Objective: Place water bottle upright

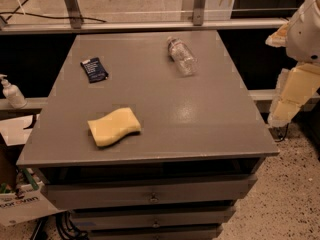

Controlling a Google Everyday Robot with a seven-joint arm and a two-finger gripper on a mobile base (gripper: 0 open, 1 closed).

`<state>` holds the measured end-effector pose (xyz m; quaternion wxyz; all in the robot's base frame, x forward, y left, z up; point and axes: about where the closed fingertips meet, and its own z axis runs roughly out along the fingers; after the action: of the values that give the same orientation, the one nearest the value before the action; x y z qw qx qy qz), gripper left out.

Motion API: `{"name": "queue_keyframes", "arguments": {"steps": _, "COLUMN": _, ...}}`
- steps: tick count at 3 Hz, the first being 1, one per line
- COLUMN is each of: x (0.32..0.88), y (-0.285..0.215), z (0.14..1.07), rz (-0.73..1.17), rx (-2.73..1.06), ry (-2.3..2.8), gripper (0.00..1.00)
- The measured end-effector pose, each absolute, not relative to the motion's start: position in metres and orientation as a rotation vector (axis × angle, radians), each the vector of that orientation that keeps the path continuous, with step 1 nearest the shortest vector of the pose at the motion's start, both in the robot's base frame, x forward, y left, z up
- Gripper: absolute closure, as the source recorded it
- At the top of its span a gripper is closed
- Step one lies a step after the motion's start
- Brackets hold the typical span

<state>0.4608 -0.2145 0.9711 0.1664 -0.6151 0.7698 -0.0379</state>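
Observation:
The water bottle is clear plastic and lies on its side at the far right of the grey table top, with its cap end pointing to the far left. My gripper hangs at the lower end of the cream arm, off the table's right edge, well to the right of the bottle and nearer the front. It holds nothing that I can see.
A yellow sponge lies at the front left of the table. A dark blue packet lies at the far left. A white pump-dispenser bottle stands on a ledge left of the table. Metal railing posts stand behind.

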Motion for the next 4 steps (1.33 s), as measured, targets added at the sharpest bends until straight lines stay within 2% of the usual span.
{"name": "queue_keyframes", "arguments": {"steps": 3, "x": 0.552, "y": -0.180, "z": 0.947, "rz": -0.135, "rx": -1.894, "ry": 2.078, "gripper": 0.00}}
{"name": "queue_keyframes", "arguments": {"steps": 4, "x": 0.586, "y": -0.168, "z": 0.934, "rz": -0.091, "rx": -1.893, "ry": 2.091, "gripper": 0.00}}
